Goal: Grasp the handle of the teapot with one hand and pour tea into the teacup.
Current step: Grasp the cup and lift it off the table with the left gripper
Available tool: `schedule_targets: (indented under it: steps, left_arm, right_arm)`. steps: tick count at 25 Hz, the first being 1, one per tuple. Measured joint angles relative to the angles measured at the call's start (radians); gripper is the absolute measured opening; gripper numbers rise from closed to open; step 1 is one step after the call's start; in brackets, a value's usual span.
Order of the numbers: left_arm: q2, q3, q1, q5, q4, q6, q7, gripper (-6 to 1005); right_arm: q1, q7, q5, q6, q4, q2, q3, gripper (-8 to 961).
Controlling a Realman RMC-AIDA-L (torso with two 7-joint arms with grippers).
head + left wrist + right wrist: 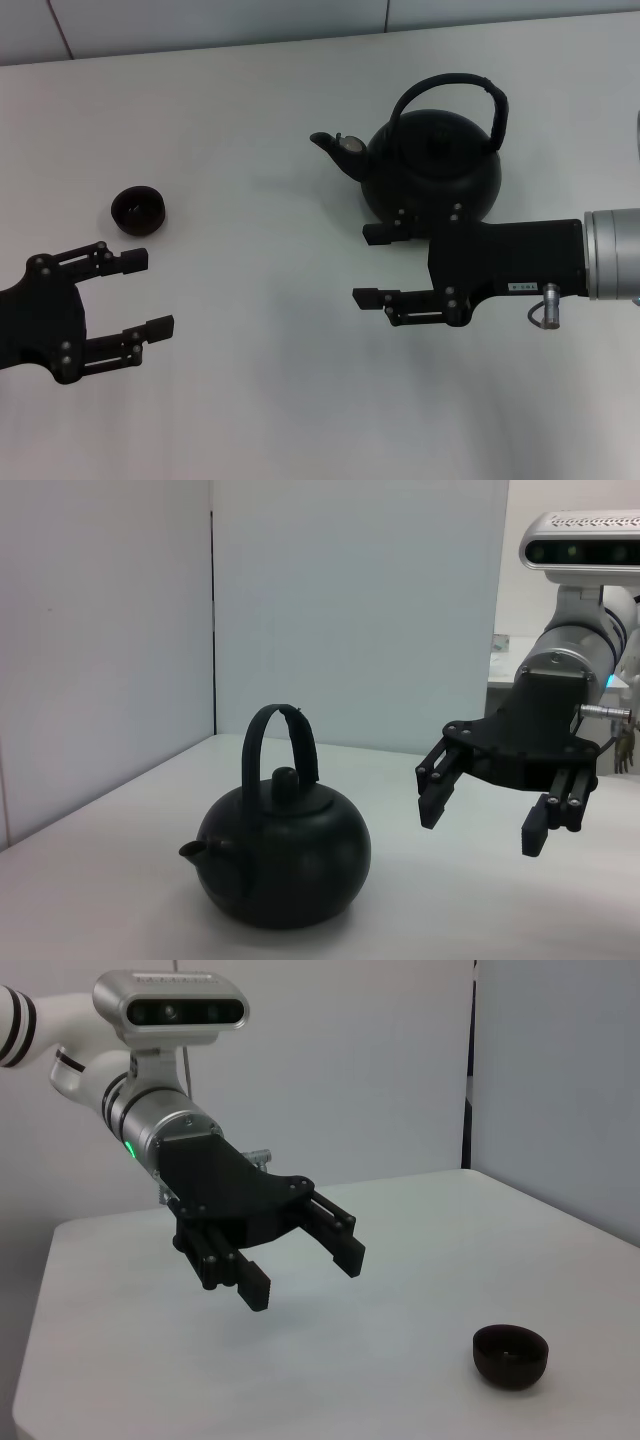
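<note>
1. The white table runs back to a pale wall; its far edge crosses the top of the head view, and much bare surface lies between the things on it.
2. The teapot stands upright toward the far right of the table, its short curved spout pointing to the robot's left. It is round and matte black, with a knobbed lid.
3. The handle is a thick black hoop arching over the lid, with nothing touching it.
4. The teacup sits well apart on the left, a tiny dark handleless bowl standing upright on open table.
5. The right gripper hovers just on the near side of the teapot, its fingers spread wide, pointing left and holding nothing. Its black body joins a silver wrist.
6. The left gripper hangs near the teacup on its near side, fingers likewise spread and empty.
7. In the wrist views, plain pale panels wall in the table.
</note>
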Motion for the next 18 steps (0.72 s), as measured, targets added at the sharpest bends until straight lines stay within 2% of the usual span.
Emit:
schedule_targets:
  steps: [13, 18]
  left_arm:
    - [0.0, 0.0, -0.003, 0.0, 0.0, -0.007, 0.0, 752]
    - [-0.004, -0.006, -0.003, -0.008, 0.0, -0.053, -0.004, 752]
  right_arm:
    - [0.002, 0.0, 0.0, 0.002, 0.002, 0.0, 0.0, 677]
    - [0.007, 0.0, 0.0, 0.002, 0.01, 0.0, -0.008, 676]
